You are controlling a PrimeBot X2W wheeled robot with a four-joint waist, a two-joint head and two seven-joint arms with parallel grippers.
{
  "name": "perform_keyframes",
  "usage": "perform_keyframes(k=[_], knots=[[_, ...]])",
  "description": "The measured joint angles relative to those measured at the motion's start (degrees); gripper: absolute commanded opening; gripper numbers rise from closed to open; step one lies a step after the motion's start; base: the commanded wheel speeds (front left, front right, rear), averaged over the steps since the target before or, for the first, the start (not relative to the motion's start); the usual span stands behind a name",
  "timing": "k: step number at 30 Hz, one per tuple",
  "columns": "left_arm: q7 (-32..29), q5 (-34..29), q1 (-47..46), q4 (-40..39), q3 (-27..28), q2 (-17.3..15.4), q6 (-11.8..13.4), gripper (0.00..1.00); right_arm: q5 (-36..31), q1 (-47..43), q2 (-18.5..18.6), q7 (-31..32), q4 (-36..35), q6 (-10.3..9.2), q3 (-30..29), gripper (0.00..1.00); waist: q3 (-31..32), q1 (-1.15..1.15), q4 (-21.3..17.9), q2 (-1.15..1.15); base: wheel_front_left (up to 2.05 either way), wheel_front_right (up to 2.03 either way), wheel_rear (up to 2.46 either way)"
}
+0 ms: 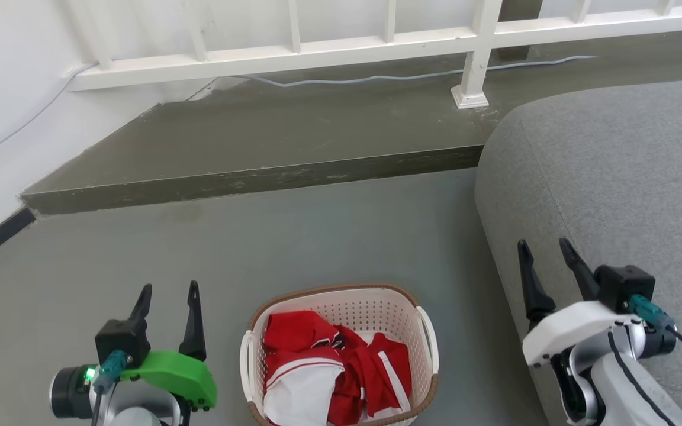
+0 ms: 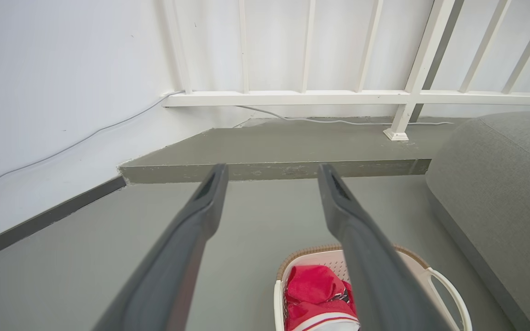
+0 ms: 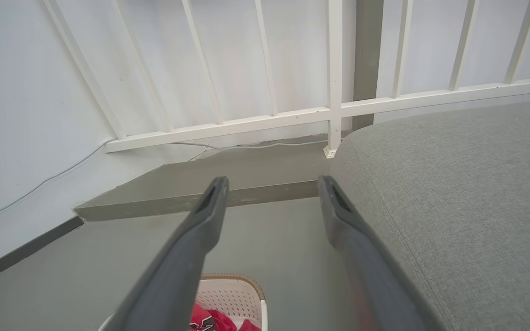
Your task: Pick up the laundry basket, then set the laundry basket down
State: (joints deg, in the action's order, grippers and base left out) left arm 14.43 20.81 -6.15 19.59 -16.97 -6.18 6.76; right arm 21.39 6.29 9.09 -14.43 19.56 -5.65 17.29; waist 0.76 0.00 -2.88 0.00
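The laundry basket (image 1: 370, 309), cream-white and perforated with a brown woven-look rim, stands on the grey floor at the bottom centre of the head view, holding red and white clothes (image 1: 329, 367). White handles show on both of its sides. My left gripper (image 1: 169, 290) hangs open to the basket's left, apart from it. My right gripper (image 1: 545, 245) is open to the basket's right, in front of the grey sofa. In the left wrist view the basket (image 2: 311, 262) lies low, partly behind the right finger. The right wrist view catches its far rim (image 3: 242, 280).
A grey sofa (image 1: 607, 177) fills the right side, close to the basket. A raised concrete step (image 1: 258, 148) runs across behind, topped by a white railing (image 1: 471, 65) with a cable along it. A white wall (image 1: 3, 89) closes the left.
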Motion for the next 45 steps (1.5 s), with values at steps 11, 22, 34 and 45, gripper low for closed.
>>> perform_keyframes(k=[11, 22, 34, 45], knots=[[0.0, -1.5, 4.0, -2.8, 0.2, 0.3, 0.1, 1.0, -1.3, -3.1, -0.1, 0.0, -2.0, -0.01, 0.0, 1.0, 0.5, 0.0, 0.3, 0.0, 0.0, 0.0, 0.0], [0.0, -2.6, 5.6, -5.1, 0.7, 0.4, 0.1, 1.0, -2.5, -4.4, -0.1, 0.0, -3.4, -0.02, -0.5, 1.0, 0.5, 0.0, 0.2, 0.0, 0.0, 0.0, 0.0], [0.0, -3.7, 7.1, -5.6, 1.5, 0.9, 0.1, 1.0, -3.3, -5.1, -0.1, 0.0, -4.0, -0.1, -1.0, 1.0, 0.6, 0.0, 0.0, 0.0, 0.0, 0.0, 0.0], [0.0, -4.4, 7.8, -6.4, 2.1, 1.3, 0.1, 1.0, -3.8, -5.9, -0.3, 0.0, -4.1, -0.44, -1.2, 1.0, 0.7, 0.0, -0.1, 0.0, 0.0, 0.0, 0.0]])
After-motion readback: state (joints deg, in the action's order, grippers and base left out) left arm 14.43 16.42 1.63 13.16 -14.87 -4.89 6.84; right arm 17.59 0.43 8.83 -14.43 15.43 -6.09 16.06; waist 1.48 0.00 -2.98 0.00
